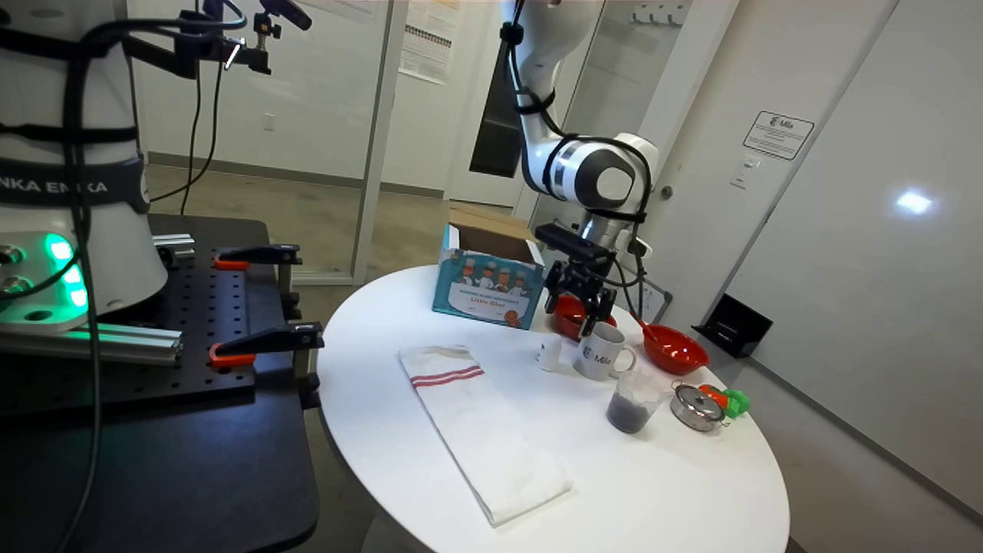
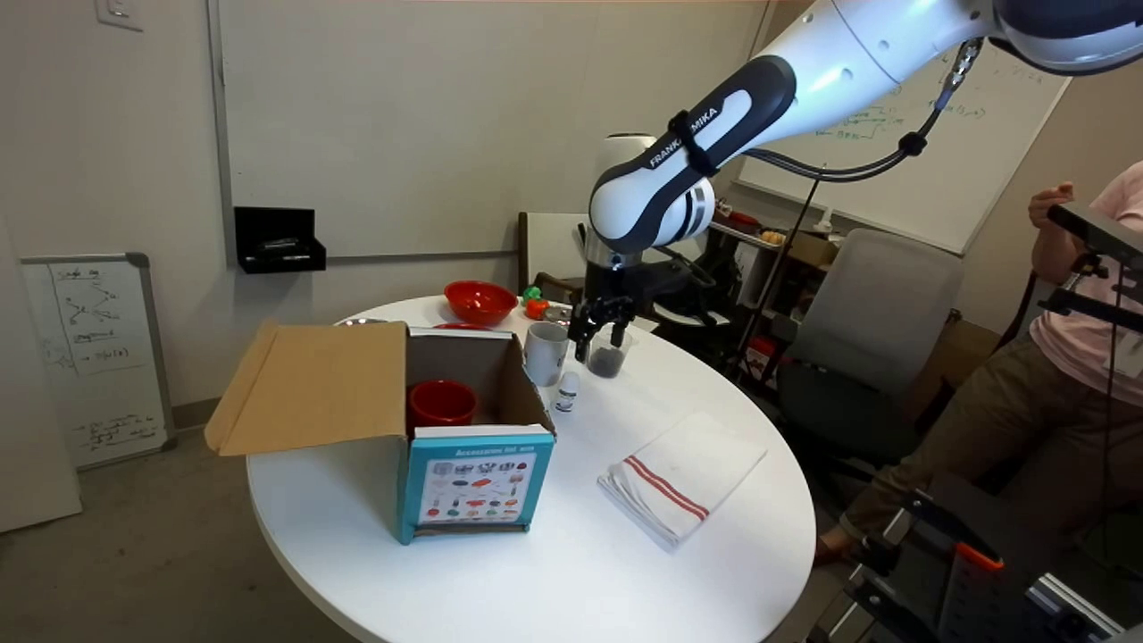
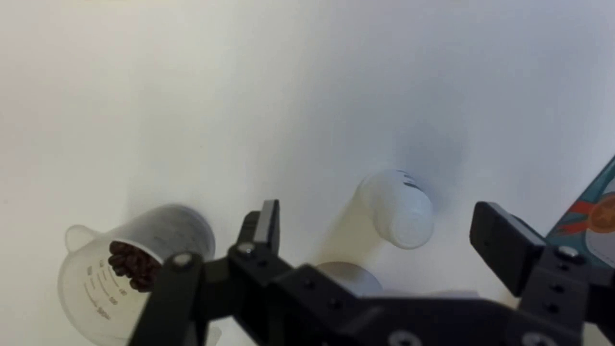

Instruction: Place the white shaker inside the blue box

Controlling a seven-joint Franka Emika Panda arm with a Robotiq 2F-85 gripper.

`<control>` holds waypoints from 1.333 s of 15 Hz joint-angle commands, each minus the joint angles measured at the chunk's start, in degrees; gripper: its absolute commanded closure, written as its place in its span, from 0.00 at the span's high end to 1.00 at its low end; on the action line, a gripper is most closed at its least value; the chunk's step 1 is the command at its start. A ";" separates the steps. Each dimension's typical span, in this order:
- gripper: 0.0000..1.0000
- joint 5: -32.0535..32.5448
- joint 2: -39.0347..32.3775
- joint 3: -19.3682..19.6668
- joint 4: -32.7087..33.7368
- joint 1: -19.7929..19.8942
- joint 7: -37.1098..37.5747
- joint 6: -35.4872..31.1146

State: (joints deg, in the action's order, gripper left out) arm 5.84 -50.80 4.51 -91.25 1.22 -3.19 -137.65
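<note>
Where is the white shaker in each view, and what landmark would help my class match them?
In an exterior view: white shaker, below and right of centre.
In an exterior view: white shaker, just below centre.
In the wrist view: white shaker, right of centre, slightly low.
Landmark in all three: the clear measuring cup.

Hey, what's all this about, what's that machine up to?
A robot arm holds its open, empty gripper above the table, near a small white shaker. The job is to put that shaker into the blue box. It isn't inside yet: it stands upright on the table, beside a mug.
</note>
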 commanded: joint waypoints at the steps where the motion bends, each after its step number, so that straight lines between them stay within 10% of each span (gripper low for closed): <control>1: 1.00 -0.42 -2.63 -0.67 2.41 1.12 0.13 0.08; 20: 1.00 -3.34 -17.34 -4.42 27.01 3.59 -2.35 14.75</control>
State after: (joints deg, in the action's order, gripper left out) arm 3.81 -64.42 1.00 -70.12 4.25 -3.74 -126.41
